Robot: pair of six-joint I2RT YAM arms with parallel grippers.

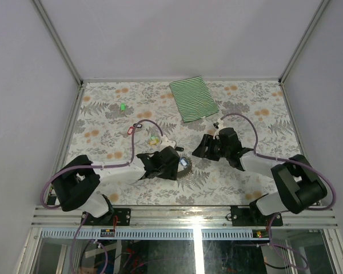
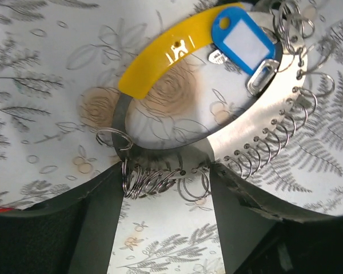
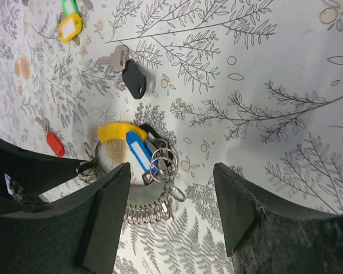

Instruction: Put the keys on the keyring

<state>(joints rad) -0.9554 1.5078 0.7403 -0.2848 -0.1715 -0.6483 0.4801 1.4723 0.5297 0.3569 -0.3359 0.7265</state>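
The keyring (image 2: 257, 123) is a flat silvery hoop with a yellow arc (image 2: 160, 54), its rim hung with several small wire loops (image 2: 151, 180). A blue-tagged key (image 2: 243, 40) lies across it. My left gripper (image 2: 167, 174) is open, its black fingers (image 2: 97, 222) either side of the hoop's near rim. My right gripper (image 3: 171, 177) is open just short of the same keyring (image 3: 143, 200), where the blue tag (image 3: 138, 151) shows. Loose keys lie beyond: black tag (image 3: 134, 79), red tag (image 3: 55, 144), yellow tag (image 3: 70, 27), green tag (image 3: 70, 5). From above, both grippers (image 1: 174, 162) (image 1: 201, 147) flank the keyring (image 1: 184, 164).
A green-striped folded cloth (image 1: 193, 98) lies at the back of the flowered table (image 1: 246, 114). The green tag (image 1: 122, 106), red tag (image 1: 131, 130) and yellow tag (image 1: 154, 140) lie left of centre. Metal frame rails (image 1: 183, 214) edge the near side.
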